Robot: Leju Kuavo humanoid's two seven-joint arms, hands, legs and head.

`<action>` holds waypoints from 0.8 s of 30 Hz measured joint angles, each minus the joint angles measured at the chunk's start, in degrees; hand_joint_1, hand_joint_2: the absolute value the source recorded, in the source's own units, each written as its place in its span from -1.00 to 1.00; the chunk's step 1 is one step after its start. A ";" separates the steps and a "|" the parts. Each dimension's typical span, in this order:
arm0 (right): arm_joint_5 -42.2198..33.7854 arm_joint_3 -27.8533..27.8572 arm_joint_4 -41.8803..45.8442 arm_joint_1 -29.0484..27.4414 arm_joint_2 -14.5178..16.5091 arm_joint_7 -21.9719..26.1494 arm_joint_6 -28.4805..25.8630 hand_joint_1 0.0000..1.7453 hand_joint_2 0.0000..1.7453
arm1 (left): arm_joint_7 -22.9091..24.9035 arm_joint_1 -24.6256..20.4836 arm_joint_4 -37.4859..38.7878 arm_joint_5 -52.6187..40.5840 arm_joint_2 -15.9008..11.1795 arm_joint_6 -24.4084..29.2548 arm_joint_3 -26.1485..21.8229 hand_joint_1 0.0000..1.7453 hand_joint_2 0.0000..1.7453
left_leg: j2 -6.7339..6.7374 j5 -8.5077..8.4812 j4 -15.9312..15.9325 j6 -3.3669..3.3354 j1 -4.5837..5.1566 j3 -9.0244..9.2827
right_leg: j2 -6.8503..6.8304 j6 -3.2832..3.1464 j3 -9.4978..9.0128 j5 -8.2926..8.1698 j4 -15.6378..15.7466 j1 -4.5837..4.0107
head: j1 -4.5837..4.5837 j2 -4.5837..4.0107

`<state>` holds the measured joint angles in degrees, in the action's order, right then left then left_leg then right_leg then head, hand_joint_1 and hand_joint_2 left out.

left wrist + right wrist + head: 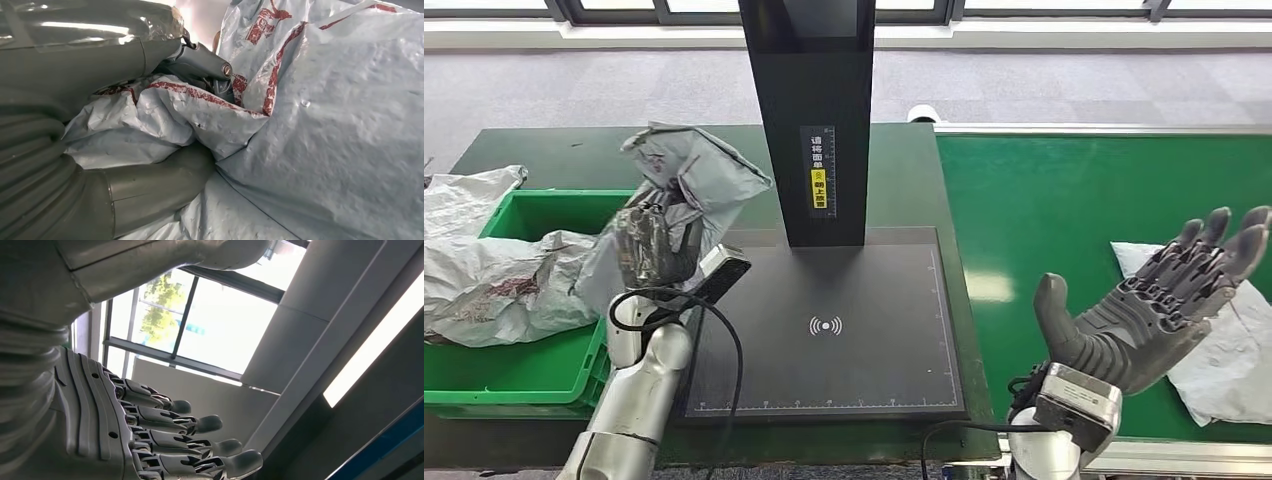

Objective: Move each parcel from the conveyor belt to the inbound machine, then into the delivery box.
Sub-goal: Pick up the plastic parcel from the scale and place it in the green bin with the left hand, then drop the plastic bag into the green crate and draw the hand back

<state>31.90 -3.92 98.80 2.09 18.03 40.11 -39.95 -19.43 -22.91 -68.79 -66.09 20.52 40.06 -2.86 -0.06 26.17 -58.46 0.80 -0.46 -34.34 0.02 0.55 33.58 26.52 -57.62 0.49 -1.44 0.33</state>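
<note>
My left hand [656, 245] grips a crumpled grey parcel [692, 175] and holds it up over the left edge of the black inbound machine plate [824, 330], next to the green delivery box [524, 370]. Up close, the parcel [325, 125] shows red print and my fingers [150, 185] dig into its folds. My right hand [1154, 300] hovers palm up, fingers spread and holding nothing, over the green conveyor belt [1064, 200]. A white parcel [1224, 350] lies on the belt just beyond that hand. The spread fingers [190, 440] stand against a ceiling and windows.
Other grey parcels [494, 270] fill the delivery box and spill over its left rim. The machine's black post [819, 110] rises at the back of the plate. A dark green table [904, 170] carries the machine and box.
</note>
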 joint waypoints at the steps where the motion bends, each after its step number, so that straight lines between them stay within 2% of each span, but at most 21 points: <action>1: -0.01 0.05 -0.09 0.00 0.00 0.00 0.00 -1.00 1.00 | 0.13 0.10 -1.85 -1.18 0.04 0.00 -1.20 1.00 1.00 | 0.01 0.00 0.00 0.00 0.00 0.00 | 0.00 0.00 0.00 0.00 0.00 0.00 | 0.00 0.00; 7: -0.20 0.56 -0.96 0.01 0.04 0.00 0.00 -1.00 1.00 | 0.43 -0.14 -10.11 -7.38 0.07 0.00 -7.09 1.00 1.00 | -0.04 0.00 0.00 0.00 0.00 -0.01 | -0.06 0.00 -0.03 0.00 0.00 0.00 | 0.00 -0.01; 13: -0.38 0.62 -1.72 0.08 0.08 0.00 0.01 -1.00 1.00 | 0.73 -2.60 -12.00 -12.01 0.07 0.00 -14.24 1.00 1.00 | -0.05 -0.01 -0.01 0.00 0.00 0.02 | -0.05 -0.02 -0.04 -0.01 0.00 0.00 | 0.00 0.00; 18: -0.38 0.62 -2.09 0.12 0.09 0.02 0.00 -1.00 1.00 | 0.79 -3.32 -12.34 -12.42 0.07 0.00 -16.71 1.00 1.00 | -0.09 -0.01 -0.01 0.01 0.00 0.01 | -0.09 -0.02 -0.05 -0.01 0.00 0.00 | 0.00 -0.01; 24: -0.38 0.62 -2.23 0.14 0.09 0.02 0.00 -1.00 1.00 | 0.78 -3.51 -12.38 -12.44 0.07 0.00 -17.55 1.00 1.00 | -0.09 -0.01 -0.01 0.01 0.00 0.00 | -0.09 -0.02 -0.05 -0.01 0.00 0.01 | 0.00 0.01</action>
<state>31.52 -3.30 96.58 2.23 18.12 40.13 -39.95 -18.65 -26.42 -81.17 -78.53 20.59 40.06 -20.41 -0.14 26.16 -58.47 0.81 -0.45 -34.35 -0.07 0.54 33.53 26.51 -57.62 0.50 -1.44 0.34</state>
